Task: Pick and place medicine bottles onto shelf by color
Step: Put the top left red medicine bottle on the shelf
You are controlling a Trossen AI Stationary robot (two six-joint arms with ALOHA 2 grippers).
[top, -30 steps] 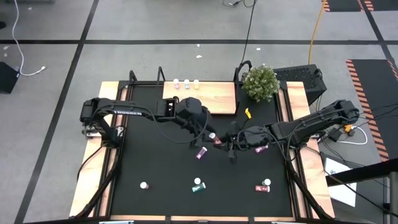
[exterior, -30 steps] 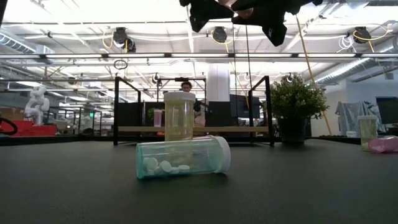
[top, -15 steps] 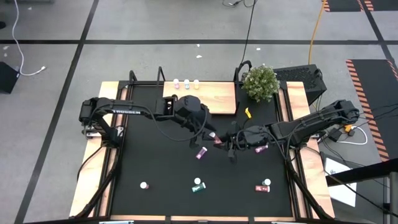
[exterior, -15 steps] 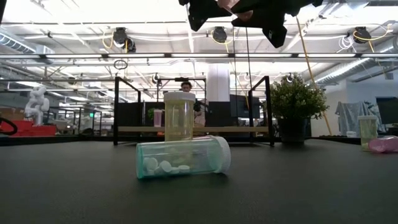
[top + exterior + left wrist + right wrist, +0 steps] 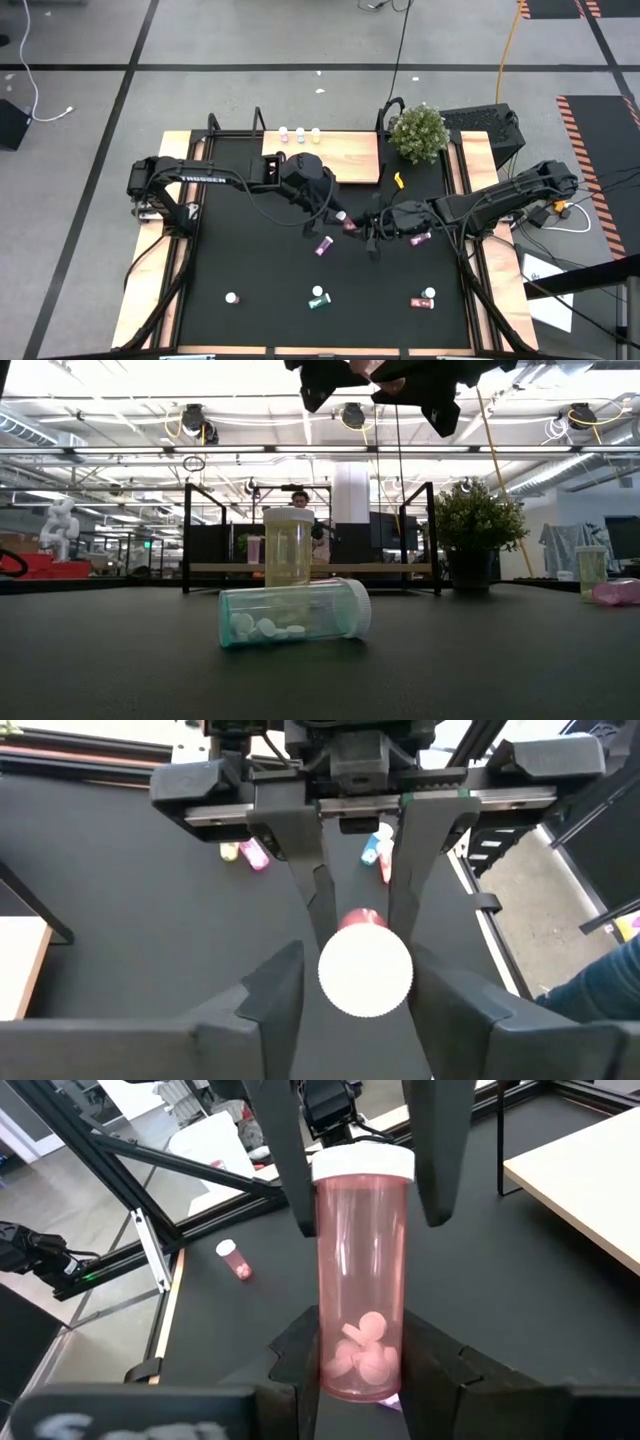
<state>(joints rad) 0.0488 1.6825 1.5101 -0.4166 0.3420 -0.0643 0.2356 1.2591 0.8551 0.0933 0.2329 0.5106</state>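
A pink medicine bottle [image 5: 347, 222] with a white cap hangs in the air over the middle of the table, between my two grippers. My right gripper [image 5: 362, 1330] is shut on its bottom end. My left gripper [image 5: 362, 960] meets it from the opposite side at the cap. The light-wood shelf [image 5: 340, 160] stands at the far edge, with three small bottles [image 5: 299, 133] upright on its far side. Other bottles are on the black tabletop: a magenta one [image 5: 324, 245], a green one on its side [image 5: 293, 612] and a yellow one upright [image 5: 288, 546]. My left gripper has the bottle's white cap [image 5: 365, 972] between its two fingers [image 5: 285, 1170], one against each side. It comes from the table's left, slanting down. My right gripper pinches the pink body near its bottom end [image 5: 360, 1315] between two fingers. It comes about level from the table's right, fingers along the bottle. The bottle is clear of the table, cap toward the left arm.
A potted plant [image 5: 418, 132] stands at the far right corner beside the shelf, with a small yellow item [image 5: 398, 182] in front of it. More bottles lie near the front edge [image 5: 231, 297] [image 5: 424, 298] and under the right arm [image 5: 420, 239].
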